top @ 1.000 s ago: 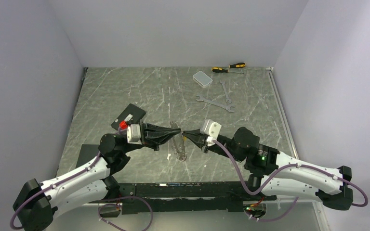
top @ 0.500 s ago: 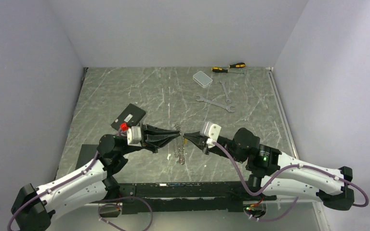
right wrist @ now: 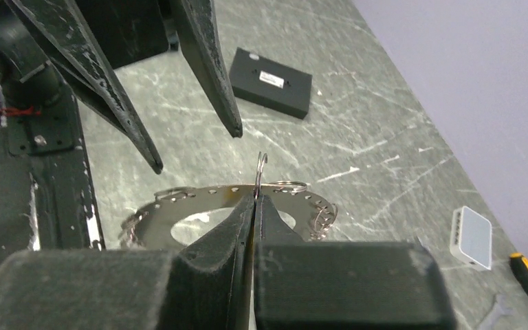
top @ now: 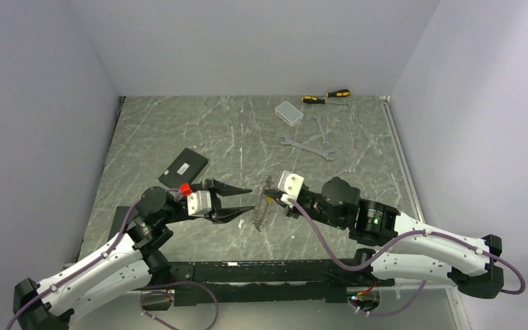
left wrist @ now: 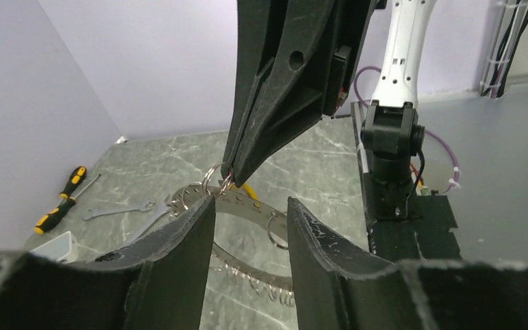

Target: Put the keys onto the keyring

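Two tools face each other over the near middle of the table (top: 179, 130). The right tool (top: 268, 195) has its fingers pressed together on a thin wire loop (right wrist: 261, 165) at the rim of the keyring (top: 260, 212), which hangs tilted between them. The left tool (top: 252, 199) stands with fingers apart just left of the ring, not touching it. Small silver keys (left wrist: 268, 292) dangle from the keyring's lower edge.

White arm links (top: 106, 269) with black joints (top: 152, 204); purple cables (top: 318, 235) (one green light (top: 373, 221)); tapered black fingers (left wrist: 179, 261).
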{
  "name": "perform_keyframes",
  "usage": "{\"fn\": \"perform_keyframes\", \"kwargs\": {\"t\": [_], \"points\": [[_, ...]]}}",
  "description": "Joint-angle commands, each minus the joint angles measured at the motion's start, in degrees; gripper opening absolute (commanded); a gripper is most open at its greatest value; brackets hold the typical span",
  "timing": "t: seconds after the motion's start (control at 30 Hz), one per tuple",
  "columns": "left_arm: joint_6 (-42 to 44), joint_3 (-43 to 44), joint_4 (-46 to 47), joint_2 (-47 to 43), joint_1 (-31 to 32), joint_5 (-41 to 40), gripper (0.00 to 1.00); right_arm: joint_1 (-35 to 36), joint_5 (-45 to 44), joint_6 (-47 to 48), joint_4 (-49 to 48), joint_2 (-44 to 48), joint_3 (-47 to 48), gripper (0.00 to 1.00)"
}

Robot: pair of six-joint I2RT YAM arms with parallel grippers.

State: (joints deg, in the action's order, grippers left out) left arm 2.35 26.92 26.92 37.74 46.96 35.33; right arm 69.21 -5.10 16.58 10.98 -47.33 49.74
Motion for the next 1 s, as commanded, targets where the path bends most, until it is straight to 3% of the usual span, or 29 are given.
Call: {"fn": "perform_keyframes", "kwargs": {"t": [0.0, 0.23, 0.6, 0.97], "points": [[8.16, 6.53, -12.27, -1.40, 0.15, 0.45, 0.48, -0.13, -2.38, 4.41, 5.29, -2.09, 6.95, 0.00], [19.64, 16.47, -29.83, 3.75, 0.14, 3.22, 0.45, -0.13, -0.44, 7.84, 11.41, -5.82, 10.43, 0.00], [25.13, 21.49, -36.45, 10.09, 0.10, 6.38, 0.45, -0.13, 2.13, 8.09, 11.32, -5.46, 9.79, 0.00], [25.47, 22.53, -34.57, 12.92, 0.11, 8.23, 0.36, -0.13, 3.60, 7.28, 11.62, -5.21, 9.33, 0.00]]}}
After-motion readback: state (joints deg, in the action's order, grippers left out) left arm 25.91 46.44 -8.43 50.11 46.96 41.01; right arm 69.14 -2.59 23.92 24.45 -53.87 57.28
